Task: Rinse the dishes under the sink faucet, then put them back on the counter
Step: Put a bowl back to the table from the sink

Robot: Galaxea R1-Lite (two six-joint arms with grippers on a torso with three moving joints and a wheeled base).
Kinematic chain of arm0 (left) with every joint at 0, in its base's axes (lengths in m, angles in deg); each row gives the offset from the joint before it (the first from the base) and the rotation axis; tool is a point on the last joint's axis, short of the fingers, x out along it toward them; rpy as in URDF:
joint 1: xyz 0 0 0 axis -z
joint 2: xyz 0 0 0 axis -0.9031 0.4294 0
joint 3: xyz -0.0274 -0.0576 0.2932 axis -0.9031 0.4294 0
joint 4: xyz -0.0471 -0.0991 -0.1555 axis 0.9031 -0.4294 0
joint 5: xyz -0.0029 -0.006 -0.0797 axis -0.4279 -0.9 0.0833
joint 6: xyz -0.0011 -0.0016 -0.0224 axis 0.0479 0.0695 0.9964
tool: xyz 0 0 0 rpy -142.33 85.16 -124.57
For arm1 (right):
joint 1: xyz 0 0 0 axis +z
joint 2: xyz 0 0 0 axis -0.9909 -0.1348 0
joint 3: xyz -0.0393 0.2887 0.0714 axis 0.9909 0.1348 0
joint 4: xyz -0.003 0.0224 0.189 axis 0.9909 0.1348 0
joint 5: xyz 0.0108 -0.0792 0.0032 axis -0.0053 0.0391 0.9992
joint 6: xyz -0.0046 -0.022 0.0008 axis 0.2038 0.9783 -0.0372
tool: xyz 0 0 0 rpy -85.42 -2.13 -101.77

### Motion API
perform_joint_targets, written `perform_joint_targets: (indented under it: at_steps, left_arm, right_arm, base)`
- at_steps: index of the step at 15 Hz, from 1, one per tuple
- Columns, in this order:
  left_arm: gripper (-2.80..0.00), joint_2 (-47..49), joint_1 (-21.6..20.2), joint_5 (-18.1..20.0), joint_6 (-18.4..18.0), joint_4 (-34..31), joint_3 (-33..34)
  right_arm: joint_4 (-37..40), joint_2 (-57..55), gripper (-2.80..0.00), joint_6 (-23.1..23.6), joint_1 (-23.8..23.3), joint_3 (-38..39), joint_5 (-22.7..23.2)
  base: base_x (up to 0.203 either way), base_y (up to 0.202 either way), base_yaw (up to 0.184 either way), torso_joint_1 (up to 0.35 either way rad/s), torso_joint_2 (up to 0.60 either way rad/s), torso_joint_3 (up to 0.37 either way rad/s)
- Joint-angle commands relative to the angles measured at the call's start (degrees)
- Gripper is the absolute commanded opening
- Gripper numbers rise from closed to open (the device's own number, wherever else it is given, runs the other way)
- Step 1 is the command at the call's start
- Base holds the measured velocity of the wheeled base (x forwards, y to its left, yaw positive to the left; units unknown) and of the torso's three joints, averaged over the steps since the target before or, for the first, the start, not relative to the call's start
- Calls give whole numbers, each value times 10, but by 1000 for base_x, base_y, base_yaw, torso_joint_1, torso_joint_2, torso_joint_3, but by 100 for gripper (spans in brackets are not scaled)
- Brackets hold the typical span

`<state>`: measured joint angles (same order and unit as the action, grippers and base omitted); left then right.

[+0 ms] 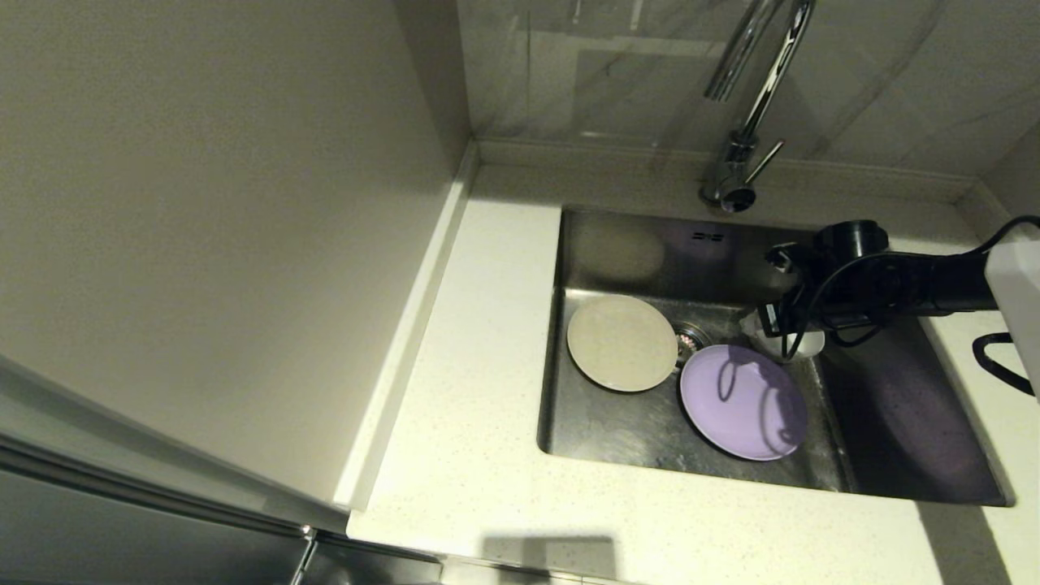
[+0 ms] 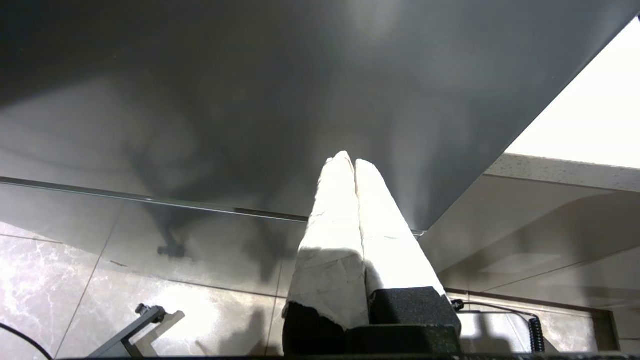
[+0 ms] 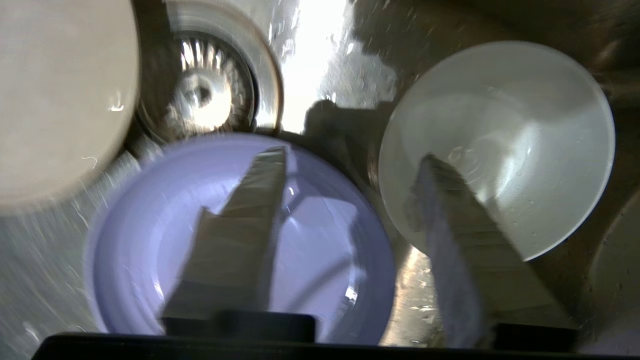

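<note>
All three dishes lie in the steel sink. The cream plate sits left of the drain strainer; the lilac plate lies to the strainer's right and nearer me. The white bowl stands behind the lilac plate, mostly hidden under my right arm. My right gripper hangs open above the sink, empty, one finger over the lilac plate, the other over the bowl. The chrome faucet rises behind the sink. The left gripper is shut and parked in front of the counter, outside the head view.
The pale speckled counter wraps the sink on the left and front, with a narrower strip on the right. A tall cabinet panel stands at the left. A black cable loops over the counter at the right.
</note>
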<state>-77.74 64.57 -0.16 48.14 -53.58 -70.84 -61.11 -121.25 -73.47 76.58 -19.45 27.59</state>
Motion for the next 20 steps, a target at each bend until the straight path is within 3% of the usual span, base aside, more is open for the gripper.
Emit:
perform_joint_targets:
  at_steps: [1,4,8,19,20]
  left_arm:
    - [-280,-1,0,0,0,0,0]
    - [-280,-1,0,0,0,0,0]
    - [-280,-1,0,0,0,0,0]
    - [-280,-1,0,0,0,0,0]
    - [-280,-1,0,0,0,0,0]
  right_arm:
    - [1,-8,0,-40,23,-21,-26]
    - [-13,-48,0,-59,33,-70,-76]
    - [-82,-78,0,-58,26,-71,-144]
    - [-106,-127,0,-42,15,-71,-145]
    - [-116,-130,-280,-40,15,-71,-145]
  base:
    - [0,0,0,0,0,0]
    - [0,0,0,0,0,0]
    - [0,0,0,0,0,0]
    - [0,0,0,0,0,0]
    - [0,0,0,0,0,0]
